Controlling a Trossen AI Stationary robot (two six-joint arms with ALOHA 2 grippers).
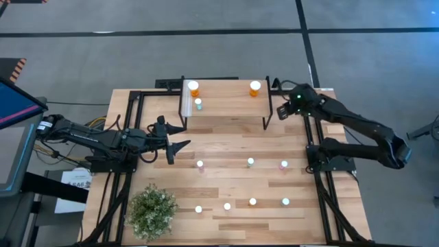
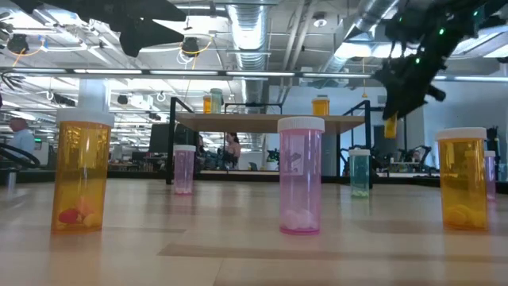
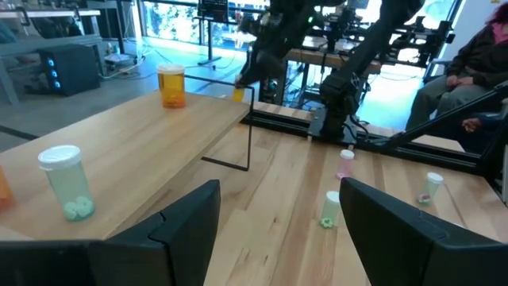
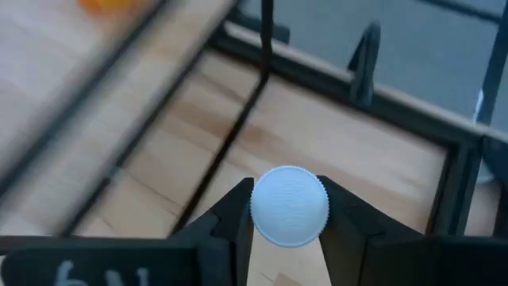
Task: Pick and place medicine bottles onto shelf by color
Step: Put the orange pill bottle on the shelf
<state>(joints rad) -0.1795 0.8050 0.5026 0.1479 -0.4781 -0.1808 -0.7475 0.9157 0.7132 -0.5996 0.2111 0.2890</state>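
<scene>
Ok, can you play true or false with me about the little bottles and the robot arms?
1. The right pincer is squeezing a bottle by its white cap. True.
2. The left pincer is carrying a pink bottle. False: it is open and holds nothing.
3. The shelf has three bottles on top, two orange and one teal. True.
4. The potted plant sits on the shelf. False: it stands on the table, at the near left corner.
5. All bottles are already on the shelf. False: several wait on the table.
</scene>
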